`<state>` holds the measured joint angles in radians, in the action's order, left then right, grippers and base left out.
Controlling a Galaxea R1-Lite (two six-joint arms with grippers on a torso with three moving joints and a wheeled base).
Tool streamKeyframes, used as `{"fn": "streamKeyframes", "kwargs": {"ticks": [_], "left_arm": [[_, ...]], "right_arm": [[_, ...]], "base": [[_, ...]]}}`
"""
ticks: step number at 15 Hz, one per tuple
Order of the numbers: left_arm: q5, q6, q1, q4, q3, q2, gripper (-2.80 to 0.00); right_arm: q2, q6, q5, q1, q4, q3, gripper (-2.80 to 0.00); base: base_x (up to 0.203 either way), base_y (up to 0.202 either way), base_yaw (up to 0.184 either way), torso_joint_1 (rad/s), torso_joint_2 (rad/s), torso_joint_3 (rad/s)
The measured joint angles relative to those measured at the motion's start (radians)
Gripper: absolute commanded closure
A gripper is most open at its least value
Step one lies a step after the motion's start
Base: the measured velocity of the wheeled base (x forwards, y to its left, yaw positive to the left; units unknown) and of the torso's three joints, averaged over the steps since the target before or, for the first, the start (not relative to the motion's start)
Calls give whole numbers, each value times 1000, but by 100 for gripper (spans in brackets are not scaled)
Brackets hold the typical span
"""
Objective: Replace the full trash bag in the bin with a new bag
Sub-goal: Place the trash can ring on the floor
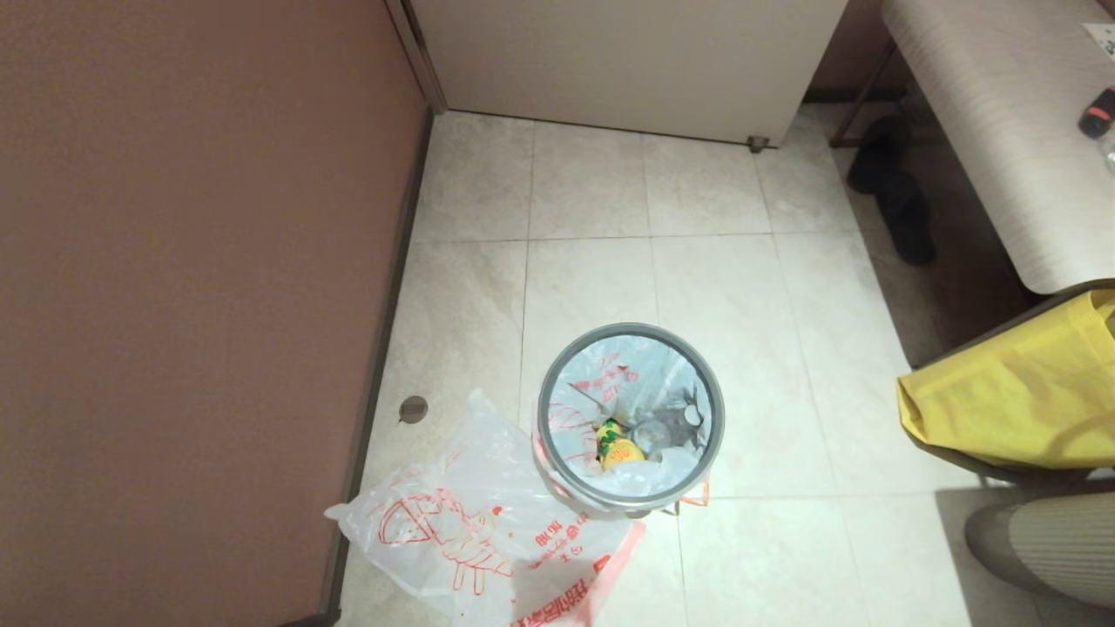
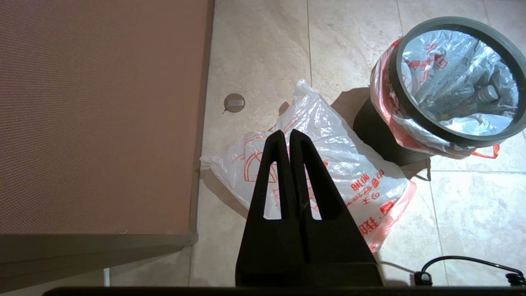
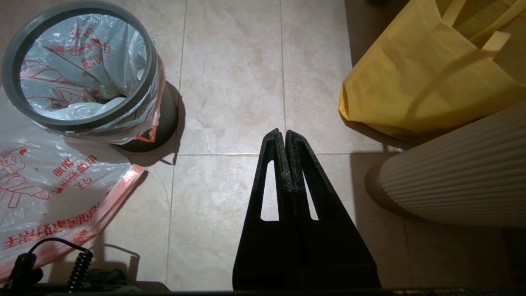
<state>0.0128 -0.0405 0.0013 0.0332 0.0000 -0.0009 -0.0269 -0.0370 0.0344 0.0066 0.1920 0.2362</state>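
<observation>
The bin (image 1: pixel 544 409) is a small round black wastebasket standing on the tiled floor, topped by a grey rim ring. The full trash bag (image 1: pixel 610 374) lines it, its orange-red edge folded over the outside under the ring; a yellow packet (image 1: pixel 618 448) and a bottle lie inside. The new bag (image 1: pixel 470 522), white with a red cartoon, lies flat on the floor to the bin's left. My left gripper (image 2: pixel 286 132) hangs shut and empty above the new bag (image 2: pixel 353 160). My right gripper (image 3: pixel 279 131) is shut and empty over bare tile to the right of the bin (image 3: pixel 166 119). Neither gripper shows in the head view.
A brown wall (image 1: pixel 192 305) runs along the left, with a round floor fitting (image 1: pixel 413 407) near it. A yellow fabric bag (image 1: pixel 1019 401), a ribbed cream object (image 1: pixel 1045 540) and a table (image 1: pixel 1002 113) stand on the right. Dark shoes (image 1: pixel 897 192) lie under the table.
</observation>
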Motion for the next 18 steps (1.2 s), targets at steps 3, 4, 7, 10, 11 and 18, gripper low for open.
{"fn": "streamKeyframes", "kwargs": {"ticks": [3, 4, 7, 10, 11, 18], "left_arm": [[0, 0, 0, 0, 0, 0, 0], [1, 0, 0, 0, 0, 0, 0], [1, 0, 0, 0, 0, 0, 0], [0, 0, 0, 0, 0, 0, 0], [1, 0, 0, 0, 0, 0, 0], [0, 0, 0, 1, 0, 0, 0]], "right_arm": [[-71, -71, -1, -2, 94, 114, 0], [-114, -80, -7, -2, 96, 149, 0], [-275, -88, -41, 0, 91, 270, 0], [-473, -89, -57, 2, 84, 401, 0], [-543, -85, -60, 5, 77, 429, 0], [-899, 96, 74, 272, -26, 480, 0]], "base": [[0, 0, 0, 0, 0, 0], [0, 0, 0, 0, 0, 0], [0, 0, 0, 0, 0, 0], [0, 0, 0, 0, 0, 0], [0, 0, 0, 0, 0, 0], [0, 0, 0, 0, 0, 0]]}}
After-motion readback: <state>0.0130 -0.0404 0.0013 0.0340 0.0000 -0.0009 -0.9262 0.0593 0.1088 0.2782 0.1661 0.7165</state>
